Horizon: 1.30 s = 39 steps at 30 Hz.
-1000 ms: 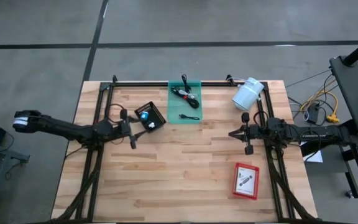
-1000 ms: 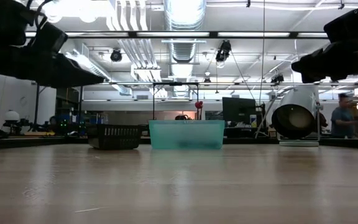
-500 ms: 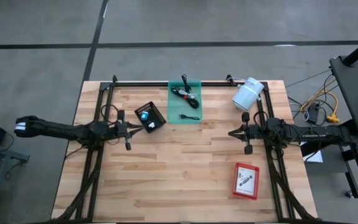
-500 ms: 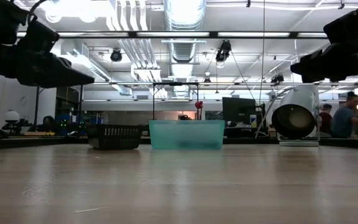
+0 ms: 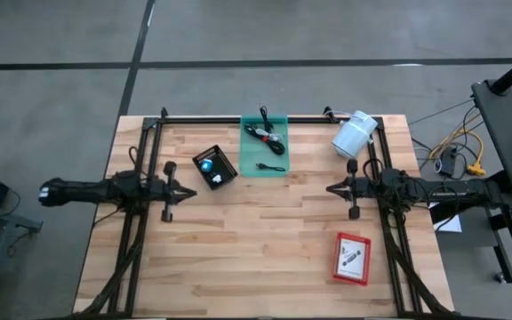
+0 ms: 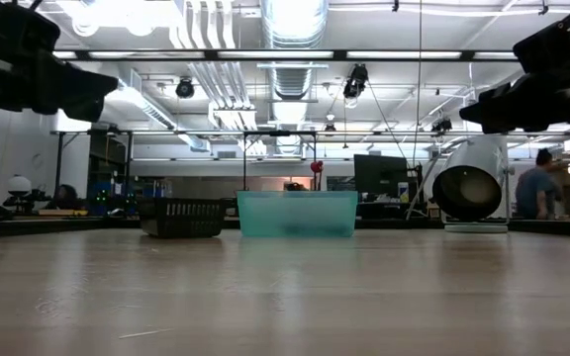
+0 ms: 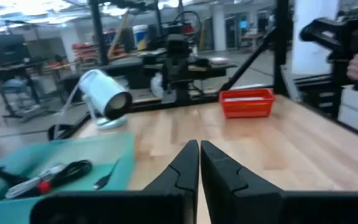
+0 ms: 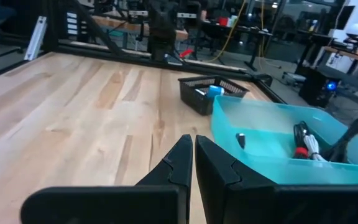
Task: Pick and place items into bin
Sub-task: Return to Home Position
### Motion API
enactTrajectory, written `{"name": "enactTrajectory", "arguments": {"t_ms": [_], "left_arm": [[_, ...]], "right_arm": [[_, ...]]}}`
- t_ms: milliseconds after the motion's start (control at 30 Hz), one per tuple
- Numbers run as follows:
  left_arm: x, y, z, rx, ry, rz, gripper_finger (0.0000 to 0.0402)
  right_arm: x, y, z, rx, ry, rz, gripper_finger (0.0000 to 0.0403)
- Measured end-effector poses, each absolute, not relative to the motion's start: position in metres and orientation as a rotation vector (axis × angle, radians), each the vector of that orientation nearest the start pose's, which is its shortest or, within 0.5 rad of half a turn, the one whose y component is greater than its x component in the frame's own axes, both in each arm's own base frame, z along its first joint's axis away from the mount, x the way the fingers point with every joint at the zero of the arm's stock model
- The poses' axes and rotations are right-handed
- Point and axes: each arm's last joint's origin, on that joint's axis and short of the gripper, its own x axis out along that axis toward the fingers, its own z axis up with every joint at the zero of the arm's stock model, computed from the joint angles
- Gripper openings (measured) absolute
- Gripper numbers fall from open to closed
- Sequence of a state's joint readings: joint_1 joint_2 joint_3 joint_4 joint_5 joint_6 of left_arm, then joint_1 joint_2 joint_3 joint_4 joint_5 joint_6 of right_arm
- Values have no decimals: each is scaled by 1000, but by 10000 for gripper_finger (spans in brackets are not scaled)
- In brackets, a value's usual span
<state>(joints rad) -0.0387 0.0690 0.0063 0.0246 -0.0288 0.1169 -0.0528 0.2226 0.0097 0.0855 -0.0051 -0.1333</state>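
A teal bin (image 5: 265, 147) at the table's far middle holds a coiled black cable (image 5: 262, 133) and a small black piece (image 5: 272, 166). To its left a black basket (image 5: 214, 166) holds a blue item and a white one. A small black tool lies in a red tray (image 5: 351, 258) at the near right. My left gripper (image 5: 190, 190) is shut on nothing, near-left of the basket and above the table. My right gripper (image 5: 329, 189) is shut too, hanging right of centre and pointing toward the table's left edge.
A white cylindrical lamp (image 5: 354, 133) lies at the far right corner of the table. Dark frame rails (image 5: 140, 231) run along the table's left, right and far edges. Bare wood (image 5: 256, 231) spans the middle and near part between the arms.
My left gripper has shut its fingers and drawn back toward the table's left edge, away from the black basket, levelling out as it went. My right gripper has kept still.
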Motion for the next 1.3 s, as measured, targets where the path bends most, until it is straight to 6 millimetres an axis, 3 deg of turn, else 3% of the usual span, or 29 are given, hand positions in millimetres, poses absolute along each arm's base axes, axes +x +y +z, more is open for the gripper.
{"name": "enactTrajectory", "arguments": {"t_ms": [667,1000,1133,1300], "left_arm": [[103,-3,159,87,80,-18,0],[103,-3,158,86,84,-18,0],[99,-3,166,74,118,-3,0],[93,-3,170,42,137,-5,0]], "right_arm": [[110,-6,164,-71,53,-52,8],[102,0,162,-72,49,42,8],[96,2,169,-85,-10,33,9],[94,0,175,-74,41,-14,8]]}}
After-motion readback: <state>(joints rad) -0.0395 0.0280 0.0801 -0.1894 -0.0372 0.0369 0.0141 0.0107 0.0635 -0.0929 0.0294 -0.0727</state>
